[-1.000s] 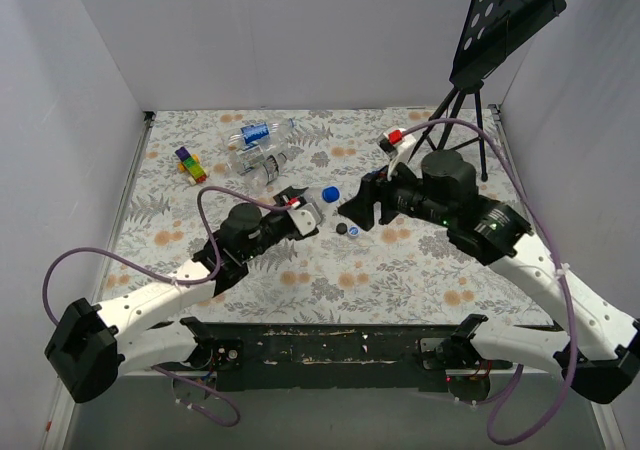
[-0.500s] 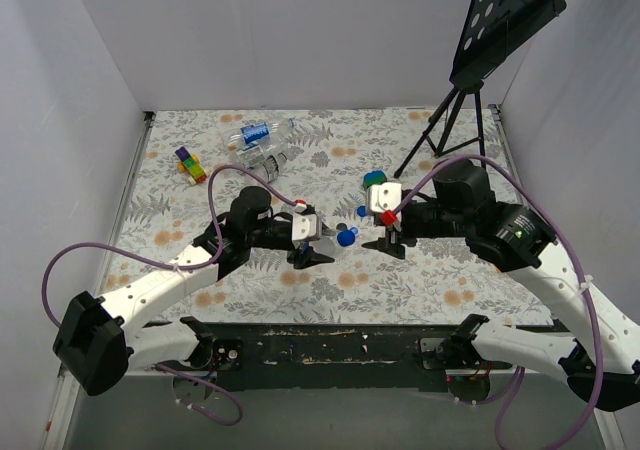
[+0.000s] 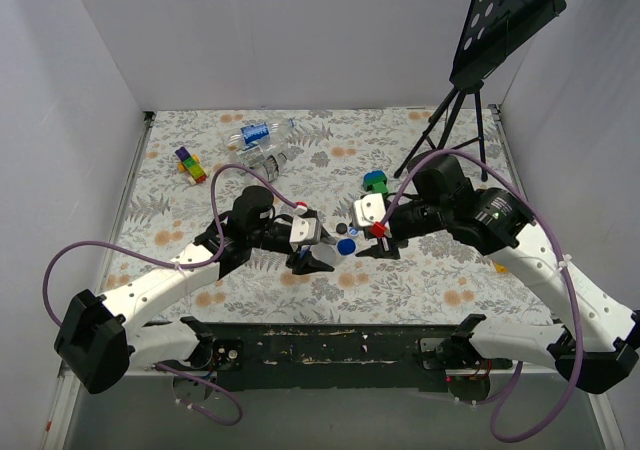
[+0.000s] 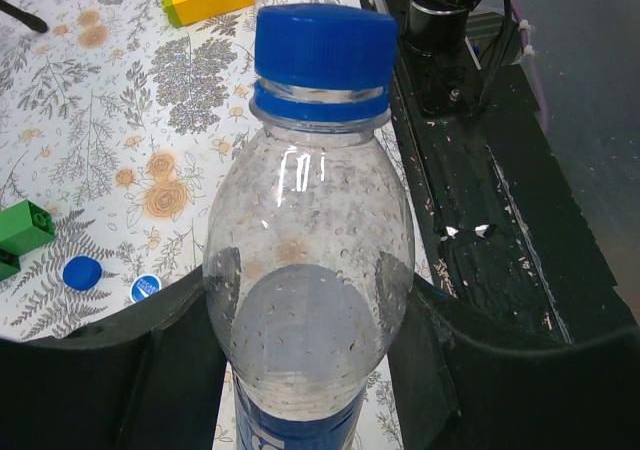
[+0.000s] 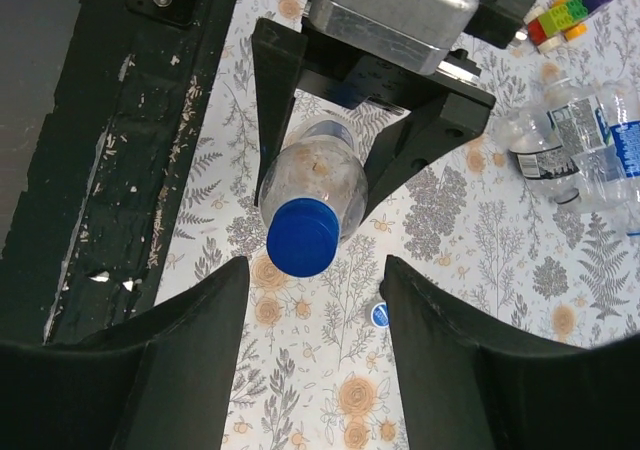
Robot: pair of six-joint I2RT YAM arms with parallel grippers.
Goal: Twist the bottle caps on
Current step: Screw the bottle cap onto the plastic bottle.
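Left gripper (image 3: pixel 310 253): clamped round the body of a clear bottle (image 4: pixel 310 270) and holding it off the flowered table (image 3: pixel 420 280). The bottle's long axis runs left to right, neck toward your right arm. A blue cap (image 4: pixel 322 45) sits on the neck; how tight it is, you cannot tell from here. No water in the bottle, only droplets on the inner wall.

Right gripper (image 5: pixel 315 270): jaws apart, nothing in them. It faces the cap end-on, and the cap lies on the line between the fingers, clear of both. My judgement: the twist is your right arm's job. Advance along the bottle's axis, close on the cap, then turn.

On the table below: loose blue cap (image 4: pixel 82 272), paler cap (image 4: pixel 145 287) just beside it, black cap (image 3: pixel 342 229) nearby, green block (image 4: pixel 25 228) next to them.

Far left: pile of bottles (image 3: pixel 255 142) lying on their sides. Capped or not, too small to tell.
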